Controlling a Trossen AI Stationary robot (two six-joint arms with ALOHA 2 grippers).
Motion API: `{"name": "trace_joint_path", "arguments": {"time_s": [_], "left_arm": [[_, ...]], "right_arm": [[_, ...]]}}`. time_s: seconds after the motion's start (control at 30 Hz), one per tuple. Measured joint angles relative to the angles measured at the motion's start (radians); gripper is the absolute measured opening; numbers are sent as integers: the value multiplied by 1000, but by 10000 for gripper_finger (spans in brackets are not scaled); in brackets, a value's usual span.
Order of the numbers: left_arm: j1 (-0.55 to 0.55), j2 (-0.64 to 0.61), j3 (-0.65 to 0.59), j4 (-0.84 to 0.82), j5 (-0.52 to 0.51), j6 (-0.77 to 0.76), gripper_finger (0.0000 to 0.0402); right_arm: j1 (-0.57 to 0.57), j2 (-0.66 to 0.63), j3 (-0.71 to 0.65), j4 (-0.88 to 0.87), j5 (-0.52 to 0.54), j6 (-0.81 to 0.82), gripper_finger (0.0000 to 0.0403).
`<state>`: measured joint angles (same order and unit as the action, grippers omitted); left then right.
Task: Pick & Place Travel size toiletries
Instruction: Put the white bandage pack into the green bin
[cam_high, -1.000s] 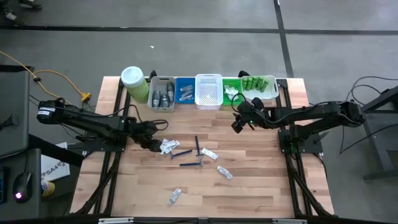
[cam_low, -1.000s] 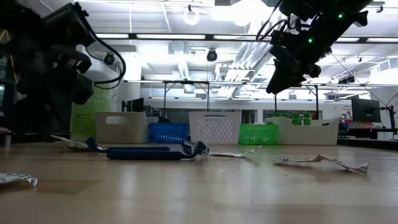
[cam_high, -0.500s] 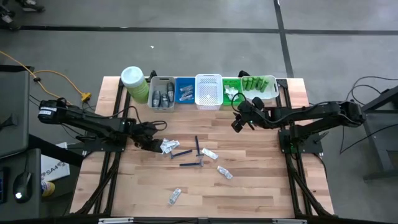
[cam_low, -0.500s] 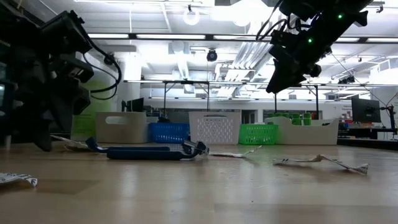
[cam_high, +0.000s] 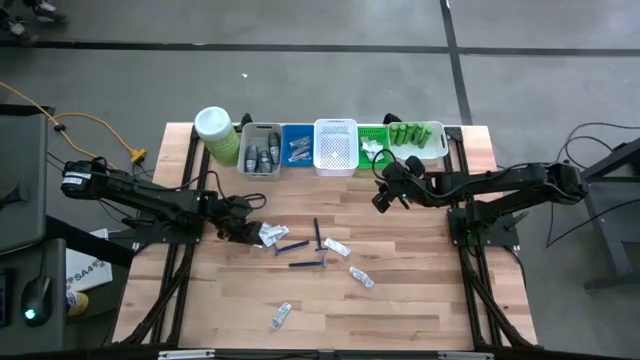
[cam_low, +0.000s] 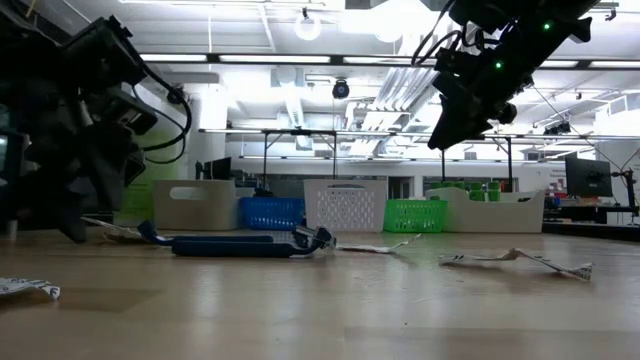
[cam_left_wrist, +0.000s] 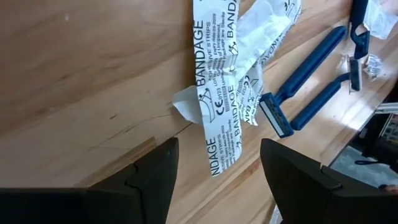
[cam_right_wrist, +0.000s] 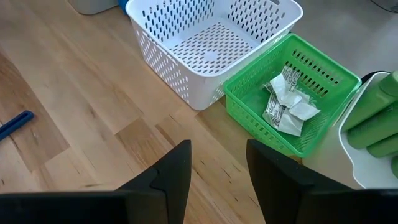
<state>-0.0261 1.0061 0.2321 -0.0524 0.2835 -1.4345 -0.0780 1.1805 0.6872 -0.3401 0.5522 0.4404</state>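
Two white bandage sachets (cam_left_wrist: 227, 93) lie overlapped flat on the wooden table (cam_high: 420, 290), left of centre (cam_high: 268, 234). My left gripper (cam_left_wrist: 217, 180) is open and low over the table; its fingers stand on either side of one sachet's near end without touching it. Blue razors (cam_high: 292, 245) lie just past the sachets, with more sachets (cam_high: 361, 277) scattered nearer the front edge. My right gripper (cam_right_wrist: 217, 177) hangs open and empty above the table (cam_high: 382, 200), before the green bin (cam_right_wrist: 292, 93).
Along the far edge stands a row: a pale-green jar (cam_high: 215, 135), a grey bin (cam_high: 260, 150), a blue bin (cam_high: 297, 145), a white basket (cam_high: 336, 147), a green bin (cam_high: 373, 143) holding sachets, and a white tray with green bottles (cam_high: 418, 138).
My left gripper has sunk a little toward the table beside the bandage sachets and rolled about its own axis. Its fingers stay apart. The sachets and razors lie where they were.
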Motion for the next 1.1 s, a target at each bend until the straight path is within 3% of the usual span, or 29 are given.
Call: {"name": "trace_joint_path", "arguments": {"time_s": [0.43,1.1], "left_arm": [[0,0,0,6,-23,-30,177],[0,0,2,80,-9,-64,175]], "right_arm": [[0,0,0,0,0,0,148],[0,0,0,-1,23,-1,148]]}}
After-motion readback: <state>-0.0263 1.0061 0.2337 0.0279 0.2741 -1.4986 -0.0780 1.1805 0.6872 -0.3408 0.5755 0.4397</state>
